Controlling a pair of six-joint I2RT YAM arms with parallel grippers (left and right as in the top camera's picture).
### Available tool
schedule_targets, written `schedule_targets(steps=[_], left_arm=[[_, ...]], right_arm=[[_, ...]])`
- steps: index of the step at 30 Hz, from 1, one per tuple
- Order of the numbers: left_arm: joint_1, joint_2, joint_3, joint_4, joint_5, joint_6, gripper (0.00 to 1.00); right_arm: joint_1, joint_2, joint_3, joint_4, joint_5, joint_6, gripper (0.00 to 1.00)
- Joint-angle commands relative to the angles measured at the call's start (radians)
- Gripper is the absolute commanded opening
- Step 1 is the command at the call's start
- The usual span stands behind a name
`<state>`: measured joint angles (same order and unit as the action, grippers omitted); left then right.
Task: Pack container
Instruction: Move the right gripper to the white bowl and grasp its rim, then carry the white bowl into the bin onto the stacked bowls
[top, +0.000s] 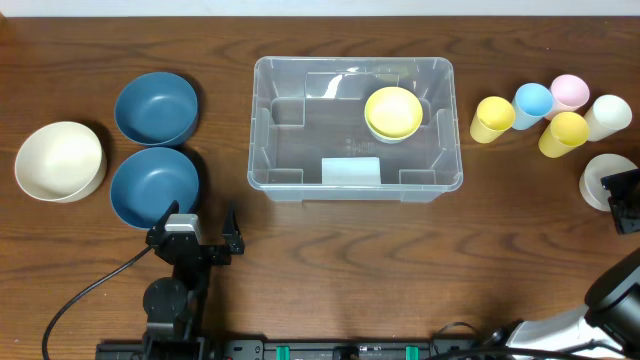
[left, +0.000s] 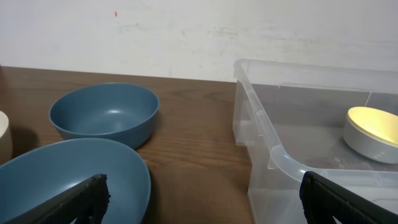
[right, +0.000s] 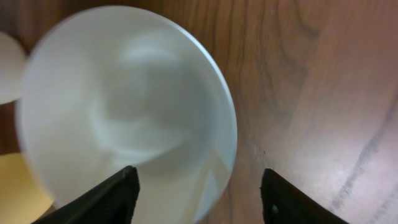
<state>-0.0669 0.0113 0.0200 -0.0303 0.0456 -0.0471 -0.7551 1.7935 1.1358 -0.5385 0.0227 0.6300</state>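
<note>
Currently the right gripper (right: 199, 179), jaws apart, straddles the rim of a small white round bowl (right: 124, 106) well right of the clear rectangular plastic bin (top: 261, 120) at mid-table, and a shallow pinch could tip it; the left gripper (left: 202, 186) gapes open.

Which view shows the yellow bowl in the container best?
Overhead: the yellow bowl is whole there, inside the container. The left wrist view cuts it off at the frame edge. The right wrist view does not show it.
</note>
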Motion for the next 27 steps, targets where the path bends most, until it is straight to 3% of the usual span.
schedule_targets(steps=[1,11,19,27], left_arm=[[0.005,-0.001,-0.016,-0.04,-0.019,0.017,0.98],[0.005,-0.001,-0.016,-0.04,-0.019,0.017,0.98],[0.005,-0.001,-0.016,-0.04,-0.019,0.017,0.98],[0.005,-0.001,-0.016,-0.04,-0.019,0.017,0.98]], right_arm=[[-0.013,0.051,-0.005,0.015,0.023,-0.007,0.51],[-0.012,0.086,-0.005,-0.022,0.013,-0.003,0.01],[-0.01,0.047,-0.005,-0.175,-0.102,0.002,0.01],[0.047,-0.272,0.025,-0.283,-0.183,-0.047,0.01]])
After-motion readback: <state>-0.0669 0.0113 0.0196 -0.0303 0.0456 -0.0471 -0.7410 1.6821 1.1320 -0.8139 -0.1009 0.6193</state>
